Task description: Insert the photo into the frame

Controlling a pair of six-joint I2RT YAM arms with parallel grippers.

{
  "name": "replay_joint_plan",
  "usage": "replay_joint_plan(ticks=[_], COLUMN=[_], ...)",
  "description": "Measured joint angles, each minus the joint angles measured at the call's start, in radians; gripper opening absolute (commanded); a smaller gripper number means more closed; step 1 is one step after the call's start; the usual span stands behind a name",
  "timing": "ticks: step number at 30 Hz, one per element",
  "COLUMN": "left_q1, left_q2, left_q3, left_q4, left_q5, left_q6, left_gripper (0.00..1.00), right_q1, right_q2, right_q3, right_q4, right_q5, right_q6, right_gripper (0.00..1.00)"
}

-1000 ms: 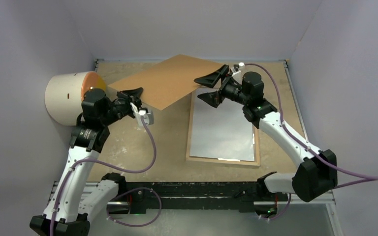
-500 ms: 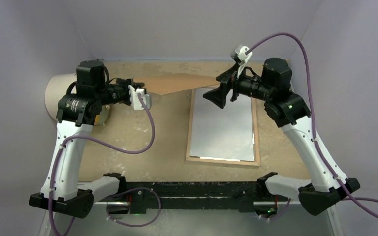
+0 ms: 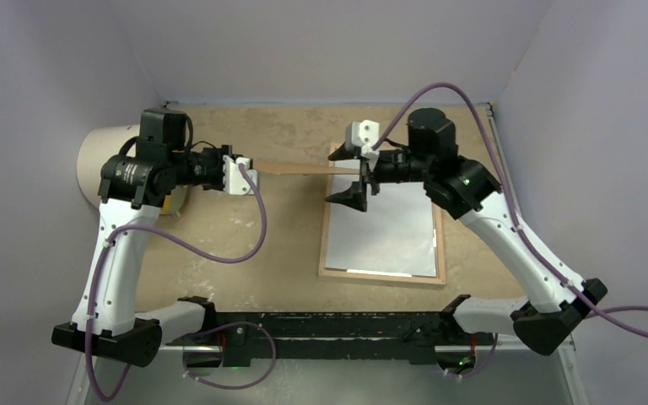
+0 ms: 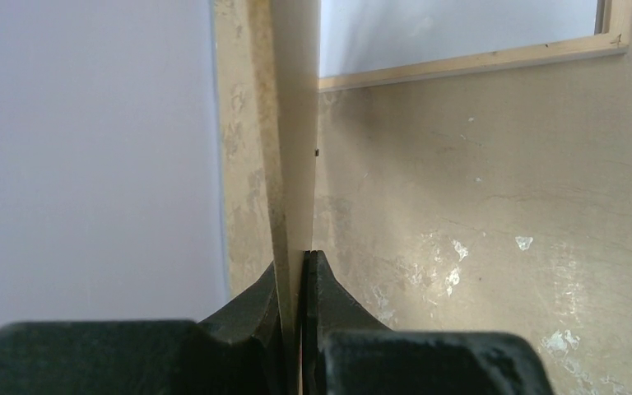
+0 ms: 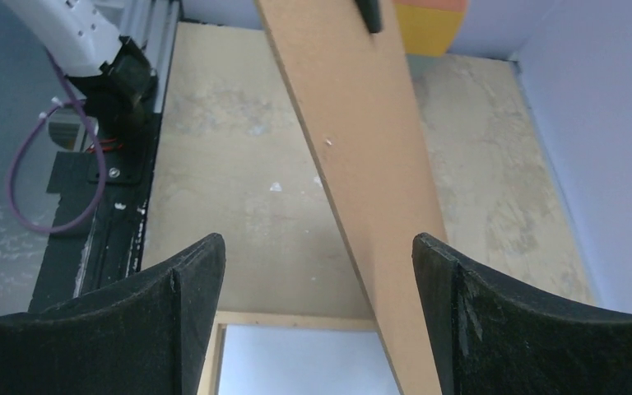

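At nine o'clock on the tabletop (image 3: 278, 245), in front of a pale drum (image 3: 91, 169), the left claw (image 4: 300, 262) is pinched tight on one end of the brown backing board (image 3: 304, 167), its jaws nearly meeting across the thin edge. From there the board runs toward three o'clock, lifted off the tabletop and turned on edge, so from overhead it reads as a thin line.

Its far end reaches the right claw (image 3: 346, 177), which stands wide, with one finger on either side of the board. The wrist view shows the board passing close by one finger. Whether it touches I cannot tell, but nothing is gripped there.

Toward six o'clock from the right claw, the frame (image 3: 440, 253) lies flat with its wood-brown back up and its long axis running twelve to six. A pale sheet fills the opening. I take it for the photo (image 3: 380, 236), seated white back up, though the printed side is hidden.

The board's long axis lies nine to three while the frame's lies twelve to six, so the two are crossed at roughly a right angle. The board is also on edge where the frame is flat. As I judge it, the board must be laid flat and swung a quarter turn before it can go down over the photo. The right arm is nearer the frame, but only the left has hold of the board.
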Motion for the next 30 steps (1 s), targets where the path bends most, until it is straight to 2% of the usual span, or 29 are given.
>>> replay_joint_plan(ticks=[4,10,12,15,16,17,18,20,23,26,30], left_q1=[0.0,0.0,0.0,0.0,0.0,0.002,0.006,0.01,0.004,0.002,0.001], left_q2=[0.0,0.0,0.0,0.0,0.0,0.0,0.0,-0.007,-0.047,-0.098,-0.112], left_q3=[0.0,0.012,0.021,0.034,0.037,0.037,0.037,0.024,-0.041,-0.108,-0.114], left_q4=[-0.003,-0.018,-0.024,-0.025,-0.022,-0.013,0.007,0.062,0.309,0.549,0.852], left_q5=[0.005,0.008,0.01,0.013,0.013,0.012,0.012,0.006,-0.006,-0.068,-0.206], left_q6=[0.0,0.004,0.006,0.005,-0.001,-0.014,-0.055,-0.101,-0.232,-0.383,-0.575], left_gripper=[0.0,0.0,0.0,0.0,0.01,0.2,0.47,0.76,0.84,0.87,0.89], right_q1=[0.068,0.084,0.084,0.084,0.084,0.084,0.084,0.092,0.097,0.094,0.08], right_q2=[0.068,0.137,0.14,0.138,0.137,0.136,0.134,0.128,0.127,0.13,0.159], right_q3=[0.016,0.011,-0.005,-0.035,-0.043,-0.046,-0.047,-0.058,-0.058,-0.058,-0.041], right_q4=[-0.028,-0.026,-0.003,0.047,0.069,0.091,0.095,0.098,0.141,0.199,0.238], right_q5=[0.04,0.172,0.219,0.268,0.28,0.292,0.291,0.291,0.288,0.303,0.341], right_q6=[-0.048,-0.085,-0.088,-0.084,-0.094,-0.115,-0.127,-0.126,0.006,0.122,0.281], right_gripper=[0.78,0.58,0.45,0.06,0.0,0.0,0.0,0.0,0.0,0.0,0.0])
